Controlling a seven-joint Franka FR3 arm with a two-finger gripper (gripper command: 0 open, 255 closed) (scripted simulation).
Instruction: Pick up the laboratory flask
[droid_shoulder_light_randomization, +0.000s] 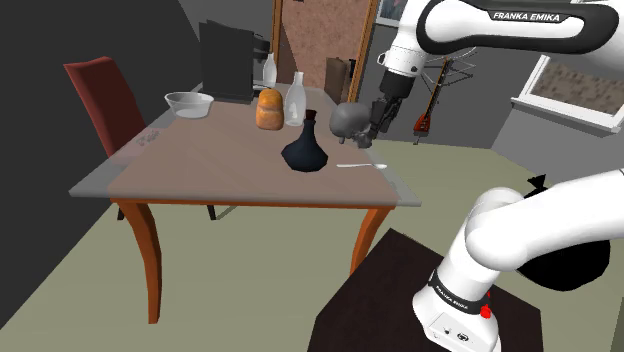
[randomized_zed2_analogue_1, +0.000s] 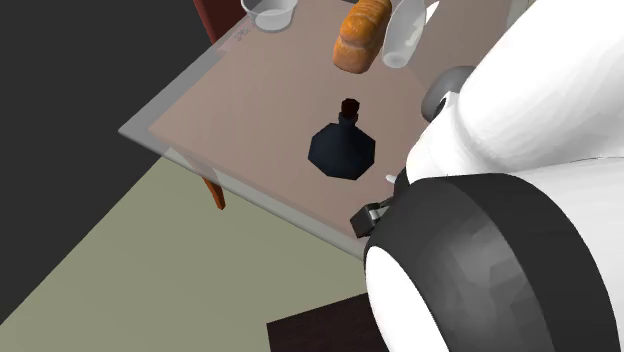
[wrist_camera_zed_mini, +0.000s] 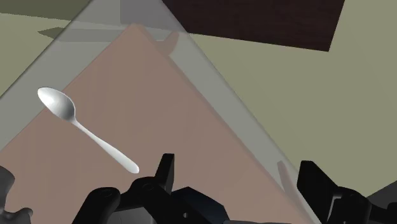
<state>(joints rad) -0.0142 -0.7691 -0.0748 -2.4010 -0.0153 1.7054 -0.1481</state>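
The laboratory flask (droid_shoulder_light_randomization: 305, 150) is dark, nearly black, with a wide base and a narrow neck. It stands upright near the middle of the table's front half, and in the second exterior view the flask (randomized_zed2_analogue_1: 341, 148) shows from above. My gripper (droid_shoulder_light_randomization: 368, 135) hangs over the table's corner, to the shoulder view's right of the flask and well apart from it. In the wrist view the gripper (wrist_camera_zed_mini: 240, 177) is open with nothing between its black fingers (wrist_camera_zed_mini: 165, 170). It looks down on the table's corner, near a white spoon (wrist_camera_zed_mini: 83, 127).
A grey rounded object (droid_shoulder_light_randomization: 348, 120) sits just beside the gripper. An orange loaf (droid_shoulder_light_randomization: 268, 108), two clear bottles (droid_shoulder_light_randomization: 295, 100) and a bowl (droid_shoulder_light_randomization: 189, 103) stand further back. The spoon (droid_shoulder_light_randomization: 360, 165) lies by the table (droid_shoulder_light_randomization: 200, 180) edge. A red chair (droid_shoulder_light_randomization: 100, 95) is at the far side.
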